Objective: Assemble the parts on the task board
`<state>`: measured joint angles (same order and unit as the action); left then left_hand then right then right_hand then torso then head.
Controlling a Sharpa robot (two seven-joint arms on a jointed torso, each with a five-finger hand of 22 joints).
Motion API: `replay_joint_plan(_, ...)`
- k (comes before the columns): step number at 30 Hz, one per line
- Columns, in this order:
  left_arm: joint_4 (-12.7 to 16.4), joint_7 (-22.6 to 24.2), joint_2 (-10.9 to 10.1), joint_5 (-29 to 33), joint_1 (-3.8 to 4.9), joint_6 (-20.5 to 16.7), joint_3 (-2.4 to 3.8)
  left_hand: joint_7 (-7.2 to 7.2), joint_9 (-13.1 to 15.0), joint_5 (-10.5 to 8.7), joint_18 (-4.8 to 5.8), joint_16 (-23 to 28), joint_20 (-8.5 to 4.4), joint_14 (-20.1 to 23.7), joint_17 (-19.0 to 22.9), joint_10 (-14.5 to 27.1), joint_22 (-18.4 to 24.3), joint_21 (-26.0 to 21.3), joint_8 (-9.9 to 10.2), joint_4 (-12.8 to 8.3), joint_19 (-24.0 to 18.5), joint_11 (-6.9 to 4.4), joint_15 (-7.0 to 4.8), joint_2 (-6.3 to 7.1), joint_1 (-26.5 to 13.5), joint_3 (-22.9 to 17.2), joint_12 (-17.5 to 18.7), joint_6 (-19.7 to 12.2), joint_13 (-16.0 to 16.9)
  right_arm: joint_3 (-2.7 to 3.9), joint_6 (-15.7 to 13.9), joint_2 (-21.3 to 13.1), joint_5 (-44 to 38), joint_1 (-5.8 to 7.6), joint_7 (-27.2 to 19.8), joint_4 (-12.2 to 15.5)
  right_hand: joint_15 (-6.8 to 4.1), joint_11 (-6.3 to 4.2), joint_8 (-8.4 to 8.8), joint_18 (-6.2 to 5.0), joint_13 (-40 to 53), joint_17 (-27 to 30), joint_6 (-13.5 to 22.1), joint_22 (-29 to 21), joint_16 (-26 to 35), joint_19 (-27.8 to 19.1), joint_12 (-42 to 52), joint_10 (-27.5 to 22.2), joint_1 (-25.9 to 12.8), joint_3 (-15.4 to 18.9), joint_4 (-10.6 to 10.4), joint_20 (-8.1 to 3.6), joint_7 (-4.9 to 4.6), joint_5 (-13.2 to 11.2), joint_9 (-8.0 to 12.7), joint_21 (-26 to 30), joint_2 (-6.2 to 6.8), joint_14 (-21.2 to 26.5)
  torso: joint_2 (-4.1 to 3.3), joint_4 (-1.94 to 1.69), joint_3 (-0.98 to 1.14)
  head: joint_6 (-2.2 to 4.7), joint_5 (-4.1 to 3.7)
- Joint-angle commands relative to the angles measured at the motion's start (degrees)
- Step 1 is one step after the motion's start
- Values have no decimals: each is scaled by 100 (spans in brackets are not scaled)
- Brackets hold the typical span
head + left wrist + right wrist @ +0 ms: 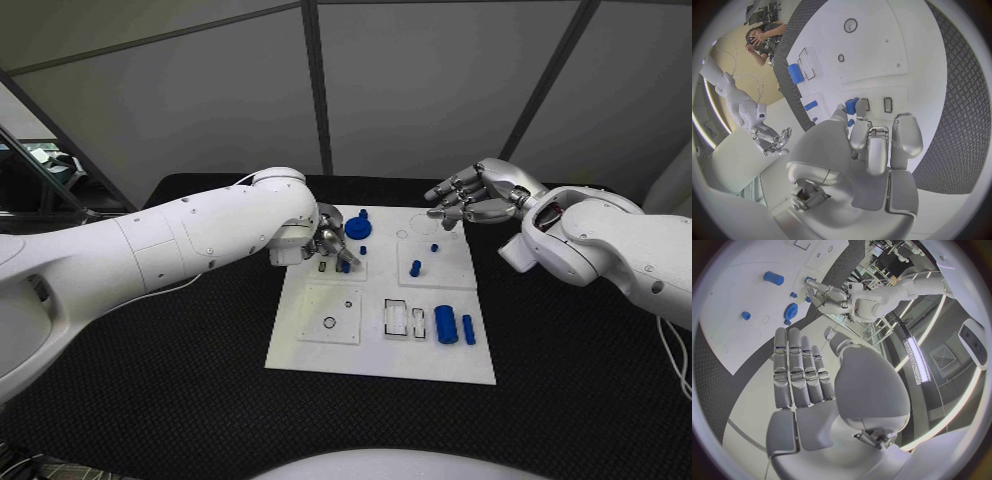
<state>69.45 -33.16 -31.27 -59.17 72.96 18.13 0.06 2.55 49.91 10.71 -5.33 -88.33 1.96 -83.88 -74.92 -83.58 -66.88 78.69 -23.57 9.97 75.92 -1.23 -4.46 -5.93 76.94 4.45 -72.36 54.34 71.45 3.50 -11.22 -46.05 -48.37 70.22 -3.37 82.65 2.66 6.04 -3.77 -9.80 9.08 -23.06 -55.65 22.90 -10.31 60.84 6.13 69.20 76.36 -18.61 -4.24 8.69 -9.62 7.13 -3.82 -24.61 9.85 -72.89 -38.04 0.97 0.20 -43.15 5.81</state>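
The task board lay flat in the middle of the black tabletop, its long side running away from the robot. A blue gear-shaped part stood in the far left section of the board. A small blue peg stood upright in the far right section. A thick blue cylinder and a thinner blue pin lay side by side in the near right section, next to two narrow rectangular slots.

The left hand was positioned over the far left section of the board, just beside the gear-shaped part, fingers pointing down toward the board. In the left wrist view, its fingers were drawn close together, with a small blue part at the fingertips; whether the hand gripped that part could not be determined.

The right hand was raised above the far right corner of the board, apart from every part. In the right wrist view, its fingers were extended and lay side by side, holding nothing.
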Motion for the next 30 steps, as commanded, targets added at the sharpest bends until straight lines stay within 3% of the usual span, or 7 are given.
replay_joint_plan(1,-8,48,6,25,8,14,1,-49,30,616,45,8,-24,-532,-1276,-163,-14,-24,82,-104,-25,-49,-39,-55,190,-137,-673,-6,1298,6,45,10,-20,13,-24,-3,9,4,9,-61,-6,8,-12,-5,32,30,-38,28,-58,26,0,12,-21,17,0,27,11,-43,0,-2,0,-1,-3)
replay_joint_plan(7,-8,139,-4,281,8,-84,1,-49,138,1089,45,11,-36,-532,-1277,-156,-33,-33,190,-277,-25,-57,-46,-30,321,-459,-627,0,1299,6,58,19,-20,13,-16,-19,9,4,9,-61,-6,8,-12,-5,32,30,-38,28,-58,26,0,12,-21,17,0,27,11,-43,-2,-2,4,-7,4)
replay_joint_plan(13,25,197,-43,485,7,-160,1,-37,295,1311,43,9,-34,-533,-1281,-149,-42,-46,212,-404,-33,-52,-36,39,315,-781,-570,27,1290,5,65,22,-20,13,-12,-32,9,4,9,-61,-6,8,-12,-5,32,30,-38,28,-58,26,0,12,-21,17,0,27,11,-43,-1,-3,1,-12,3)
replay_joint_plan(17,102,240,-121,588,7,-267,1,-19,544,1512,44,1,-27,-538,-1294,-158,-68,-51,184,-551,-32,-44,-26,127,215,-1229,-539,33,1294,5,71,25,-20,13,-13,-43,10,5,8,-61,-18,12,-12,-17,50,36,-44,29,-62,28,5,14,-22,20,0,44,2,-47,2,-6,2,-14,5)
replay_joint_plan(24,349,371,-358,626,6,-579,2,-24,853,1641,51,-5,-21,-543,-1305,-177,-123,-46,185,-753,-10,-53,-26,311,-79,-1866,-510,51,1307,5,85,27,-20,13,-30,-74,14,8,8,-60,-31,16,-11,-32,70,45,-49,33,-88,38,-4,17,-24,19,0,65,-10,-54,3,-14,9,-10,28)
replay_joint_plan(30,632,480,-593,460,0,-971,1,-30,994,1661,63,-26,-28,-554,-1333,-196,-199,-17,199,-878,37,-50,-40,423,-252,-2165,-511,82,1320,5,84,12,-20,13,-42,-94,15,8,8,-60,-39,17,-11,-40,81,50,-52,34,-99,43,-7,18,-24,18,-1,76,-16,-59,1,-14,5,-18,49)
